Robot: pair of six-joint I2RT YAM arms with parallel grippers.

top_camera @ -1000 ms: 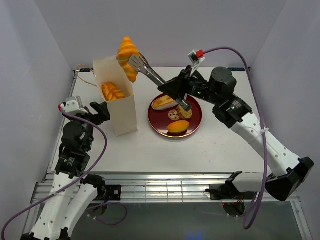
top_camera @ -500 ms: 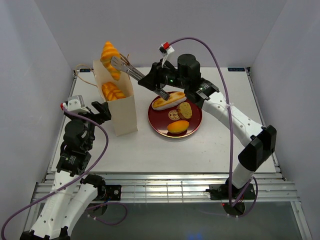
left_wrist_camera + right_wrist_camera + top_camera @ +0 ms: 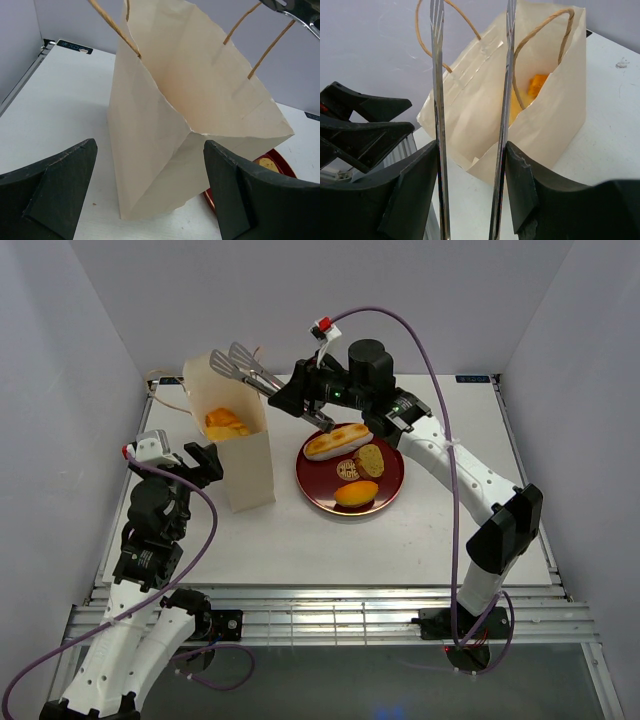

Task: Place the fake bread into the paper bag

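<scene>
Orange bread (image 3: 225,423) lies low inside the bag (image 3: 245,465), which stands upright on the table left of the plate (image 3: 318,490). A second ago a ridged piece hung pinched in the tongs (image 3: 250,365) above the bag's mouth. Now the tong blades are empty and sprung apart over that mouth, so that piece has most likely dropped in. In the right wrist view a bright orange patch shows deep in the bag. The right gripper (image 3: 472,150) holds the tongs by their two arms, its jaws eased just enough to let the blades part. The left gripper (image 3: 149,150) stands wide open, its fingers flanking the bag without touching it. Three pieces remain on the plate: a long roll (image 3: 338,441), a flat slab (image 3: 370,458) and an oval bun (image 3: 356,495), so the task looks partly done. The bread is glossy and hard-looking. The bag is thin, creased cream paper with string handles. The tongs are slim polished metal, and the plate is dark red, round and shallow.
</scene>
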